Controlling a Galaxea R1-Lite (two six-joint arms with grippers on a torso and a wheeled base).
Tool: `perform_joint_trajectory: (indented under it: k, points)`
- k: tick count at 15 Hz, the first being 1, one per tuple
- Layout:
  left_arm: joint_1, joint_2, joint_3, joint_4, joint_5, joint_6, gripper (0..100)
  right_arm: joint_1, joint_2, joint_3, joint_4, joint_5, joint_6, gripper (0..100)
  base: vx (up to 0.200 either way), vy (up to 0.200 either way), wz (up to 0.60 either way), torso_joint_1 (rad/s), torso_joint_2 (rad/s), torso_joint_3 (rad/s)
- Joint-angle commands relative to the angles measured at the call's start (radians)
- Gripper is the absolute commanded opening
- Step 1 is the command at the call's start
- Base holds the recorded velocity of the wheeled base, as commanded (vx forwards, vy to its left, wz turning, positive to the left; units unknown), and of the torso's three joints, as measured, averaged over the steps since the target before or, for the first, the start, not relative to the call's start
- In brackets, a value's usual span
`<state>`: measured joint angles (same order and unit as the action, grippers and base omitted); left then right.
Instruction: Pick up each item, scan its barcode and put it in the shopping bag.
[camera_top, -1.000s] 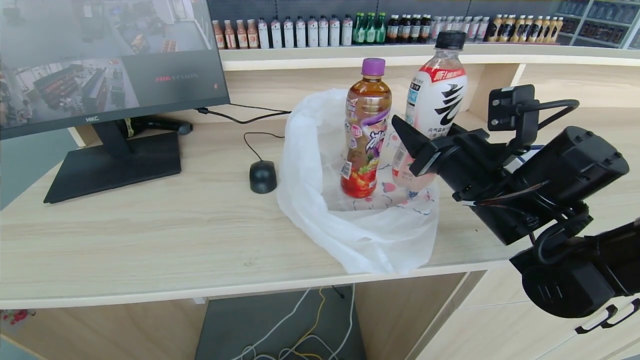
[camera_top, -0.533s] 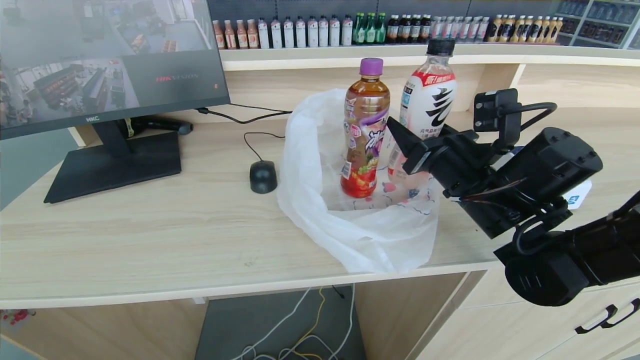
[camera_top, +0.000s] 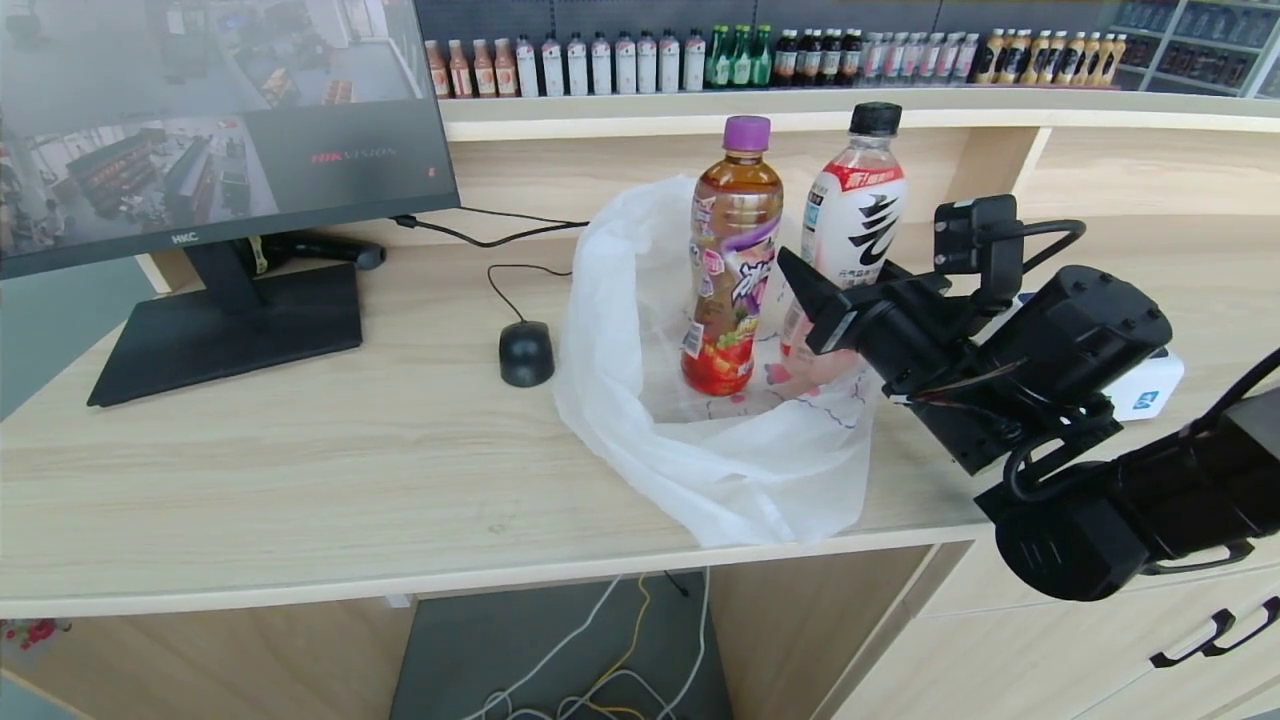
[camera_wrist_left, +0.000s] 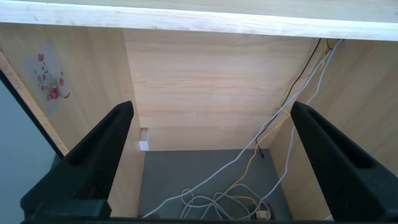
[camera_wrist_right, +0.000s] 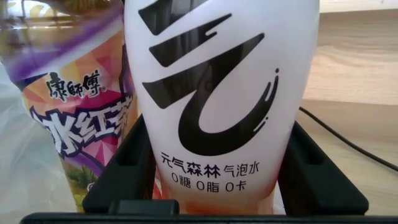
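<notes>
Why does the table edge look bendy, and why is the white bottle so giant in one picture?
Head view: the wide lens bows the counter's front edge. Right wrist view: the camera sits very close to the white bottle, gripped by the right gripper, so it looks giant and its cap is cut off.

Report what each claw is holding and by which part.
The right claw grips the white bottle by its lower body, one finger on each side. The left claw is open and holds nothing.
</notes>
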<state>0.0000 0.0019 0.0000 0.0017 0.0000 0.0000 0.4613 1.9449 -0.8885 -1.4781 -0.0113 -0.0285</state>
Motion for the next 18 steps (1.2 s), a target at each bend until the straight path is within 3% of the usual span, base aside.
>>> perform_joint_trajectory:
  k: [1, 18]
  points:
    - [0.0, 0.0, 0.0, 0.0, 0.0, 0.002, 100, 0.016, 0.002, 0.0, 0.002, -0.001, 0.001, 0, 0.0, 0.0, 0.0, 0.0, 0.0, 0.0]
    - [0.0, 0.0, 0.0, 0.0, 0.0, 0.002, 100, 0.02, 0.022, 0.065, 0.002, -0.001, -0.019, 0, 0.0, 0.0, 0.0, 0.0, 0.0, 0.0]
